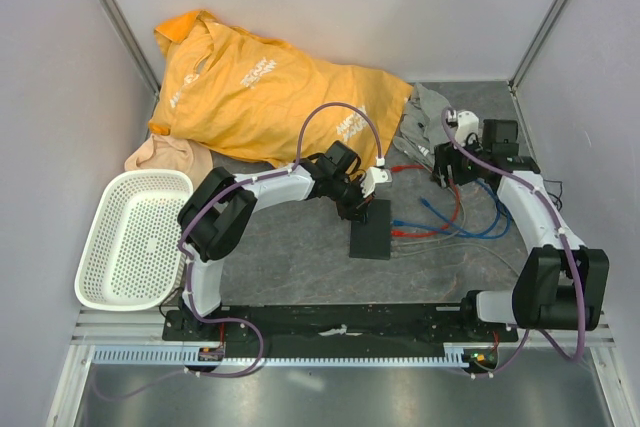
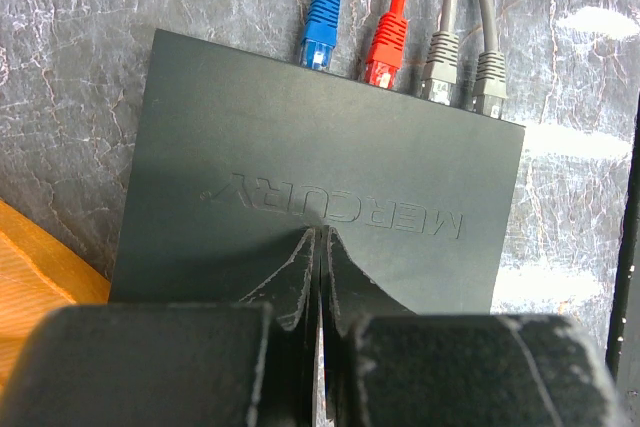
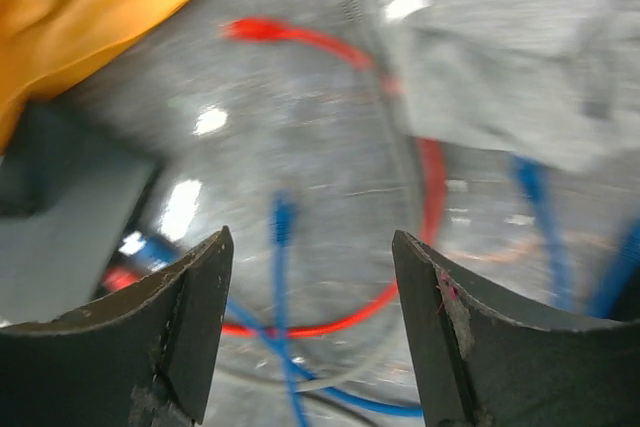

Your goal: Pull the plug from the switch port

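The switch [image 1: 371, 239] is a flat matte-black box marked MERCURY [image 2: 320, 157] lying on the grey mat. Four plugs sit in its right edge ports: blue [image 2: 320, 39], red [image 2: 384, 51] and two grey ones [image 2: 440, 67]. My left gripper [image 2: 322, 239] is shut and empty, its tips resting on the switch's top; from above it [image 1: 366, 209] sits over the switch's far end. My right gripper [image 3: 311, 239] is open and empty above loose cables, right of the switch [image 3: 60, 227]. From above it [image 1: 450, 163] is well right of the plugs.
Red, blue and grey cables [image 1: 450, 219] lie tangled right of the switch, with a loose blue plug [image 3: 285, 215] and a loose red plug [image 3: 250, 27]. An orange shirt [image 1: 270, 87] and grey cloth [image 1: 425, 112] lie behind. A white basket [image 1: 95, 247] stands left.
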